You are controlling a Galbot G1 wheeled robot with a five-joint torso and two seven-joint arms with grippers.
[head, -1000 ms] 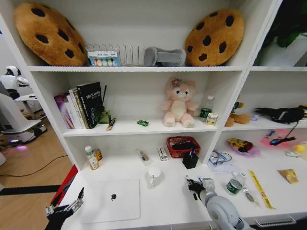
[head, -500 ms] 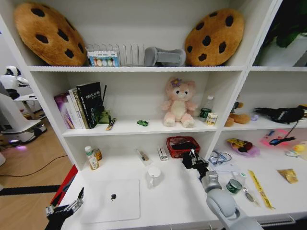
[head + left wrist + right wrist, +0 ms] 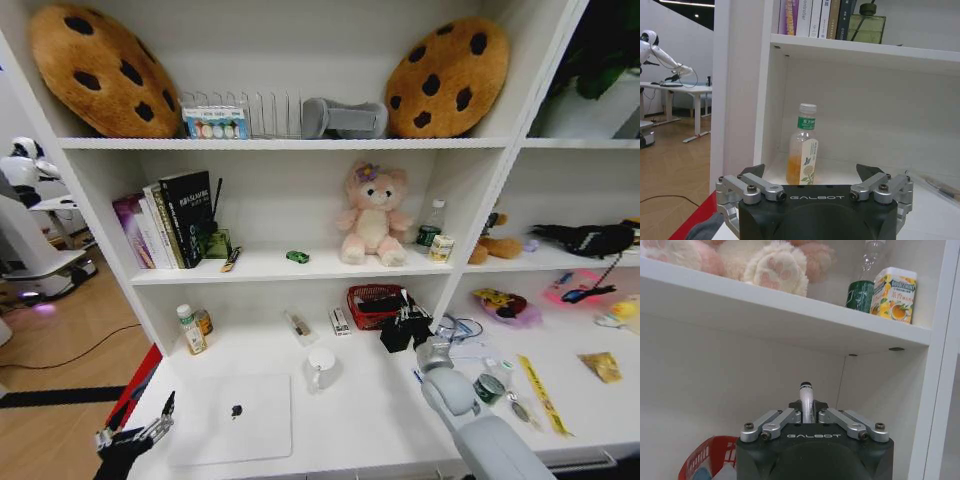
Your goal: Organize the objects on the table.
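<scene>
My right gripper (image 3: 408, 319) hangs over the back of the white table (image 3: 360, 410), just in front of the red basket (image 3: 381, 300). In the right wrist view it (image 3: 806, 413) is shut on a slim pale pen (image 3: 805, 392) with a dark tip that sticks out past the fingers. A small black container (image 3: 392, 338) stands right under it. The silver laptop (image 3: 235, 420) lies closed at the front left, with a small dark apple logo on its lid. A tiny green toy car (image 3: 297, 257) sits on the shelf above. My left gripper (image 3: 133, 438) waits open off the table's front-left corner.
A white mug (image 3: 321, 368) stands mid-table. An orange drink bottle (image 3: 803, 150) is at the back left. A tin (image 3: 488, 389) and a yellow strip (image 3: 541, 396) lie to the right. The pink plush bear (image 3: 372, 215) and books (image 3: 170, 220) fill the middle shelf.
My right gripper has lifted from the table's front and moved back and up to the red basket, carrying the pen. The left arm has not moved.
</scene>
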